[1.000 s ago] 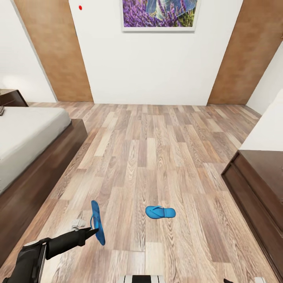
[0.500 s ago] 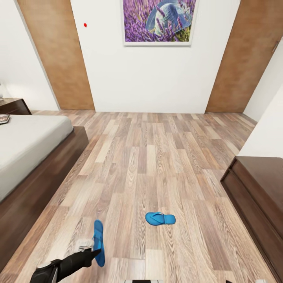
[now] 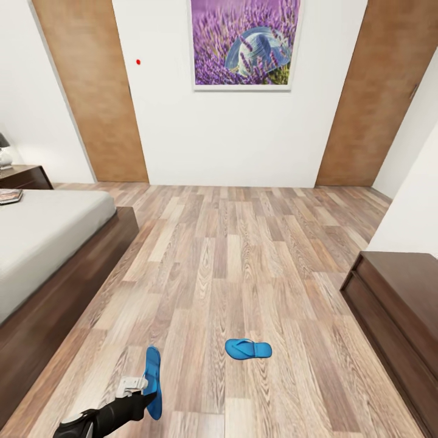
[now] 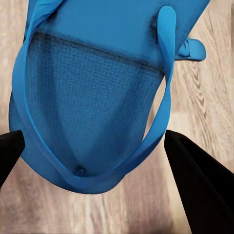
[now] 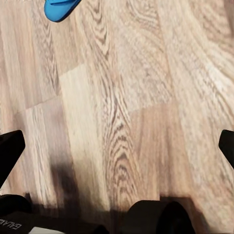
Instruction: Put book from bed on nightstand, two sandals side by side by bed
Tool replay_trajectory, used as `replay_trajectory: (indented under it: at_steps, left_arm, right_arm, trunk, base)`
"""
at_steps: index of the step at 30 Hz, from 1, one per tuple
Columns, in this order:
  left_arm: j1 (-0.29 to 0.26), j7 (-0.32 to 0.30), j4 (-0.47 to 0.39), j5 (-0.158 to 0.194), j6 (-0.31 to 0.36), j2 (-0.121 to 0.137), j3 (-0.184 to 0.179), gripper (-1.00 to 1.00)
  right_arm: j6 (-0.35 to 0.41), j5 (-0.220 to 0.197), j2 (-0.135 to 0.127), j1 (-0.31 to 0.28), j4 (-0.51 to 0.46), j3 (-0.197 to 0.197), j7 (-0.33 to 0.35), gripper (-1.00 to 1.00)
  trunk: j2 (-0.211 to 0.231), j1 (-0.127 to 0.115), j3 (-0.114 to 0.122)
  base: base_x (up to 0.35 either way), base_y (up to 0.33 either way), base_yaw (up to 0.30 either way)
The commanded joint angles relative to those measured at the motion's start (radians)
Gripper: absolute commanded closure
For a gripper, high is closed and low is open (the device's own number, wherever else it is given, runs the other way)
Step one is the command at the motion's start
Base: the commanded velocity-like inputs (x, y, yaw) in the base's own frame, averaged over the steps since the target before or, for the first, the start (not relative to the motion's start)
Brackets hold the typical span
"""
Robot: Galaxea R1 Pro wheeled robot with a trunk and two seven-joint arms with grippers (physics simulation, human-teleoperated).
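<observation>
The bed [image 3: 42, 243] is lying at the left, its nightstand [image 3: 24, 177] far behind. The left gripper [image 3: 146, 395] is gripping one sandal [image 3: 152, 380] on edge. The other sandal [image 3: 247, 349] is lying flat on the bare floor [image 3: 243, 255]. A long cabinet [image 3: 401, 304] is standing right.

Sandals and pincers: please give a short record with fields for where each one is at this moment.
held sandal: on edge at the left pincer, near the bed
second sandal: flat on the floor, apart from the held one
left pincer: fingers on both sides of the held sandal
right pincer: open over bare floor, fingertips far apart
book: on the bed, by the nightstand
</observation>
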Motion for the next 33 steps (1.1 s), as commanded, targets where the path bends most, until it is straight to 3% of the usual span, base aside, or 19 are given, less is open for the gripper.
replay_trajectory:
  at_steps: [1,4,9,16,19,23,27,29,33]
  left_arm:
    - [-0.001,-0.007,-0.001,-0.002,0.010,-0.001,0.005,1.00]
    - [-0.001,-0.007,0.004,-0.002,0.010,-0.002,0.005,1.00]
    - [-0.001,-0.006,0.019,-0.002,-0.003,-0.002,0.005,1.00]
    - [-0.001,-0.005,0.027,-0.001,-0.028,-0.002,0.005,1.00]
    - [-0.001,-0.005,0.047,-0.002,-0.030,-0.002,0.005,1.00]
    - [-0.001,-0.005,0.055,-0.002,-0.035,-0.002,0.005,1.00]
    - [-0.001,-0.005,0.057,-0.001,-0.058,-0.002,0.005,1.00]
    - [-0.001,-0.005,0.057,-0.001,-0.060,-0.002,0.005,1.00]
    - [-0.001,-0.005,0.057,-0.001,-0.062,-0.002,0.005,1.00]
  right_arm:
    - [0.009,-0.006,0.000,0.000,0.002,-0.001,0.002,-1.00]
    - [0.009,-0.006,0.001,0.000,0.007,-0.001,-0.027,-1.00]
    - [0.009,-0.003,0.003,0.000,0.008,-0.001,-0.138,-1.00]
    - [-0.030,0.006,0.060,0.000,0.010,0.007,-0.198,-1.00]
    - [-0.064,0.062,0.088,0.000,0.010,0.028,-0.272,-1.00]
    - [-0.077,0.120,0.098,0.000,0.010,0.035,-0.299,-1.00]
    - [-0.098,0.128,0.100,0.000,0.008,0.038,-0.280,-1.00]
    - [-0.102,0.126,0.099,0.000,0.008,0.038,-0.238,-1.00]
    - [-0.106,0.129,0.097,0.000,0.009,0.038,-0.074,-1.00]
  trunk:
    - [0.000,-0.001,0.003]
    - [0.001,-0.002,0.015]
    - [0.002,-0.004,0.034]
    - [0.003,-0.007,0.061]
    - [0.004,-0.009,0.073]
    - [0.004,-0.009,0.077]
    - [0.004,-0.009,0.077]
    - [0.004,-0.009,0.077]
    - [0.005,-0.010,0.084]
  base:
    - [0.000,0.000,0.000]
    - [0.000,0.000,0.000]
    - [0.000,0.000,0.000]
    - [0.000,0.000,0.000]
    - [0.000,0.000,0.000]
    - [0.000,0.000,0.000]
    - [0.000,0.000,0.000]
    - [0.000,0.000,0.000]
    - [0.000,0.000,0.000]
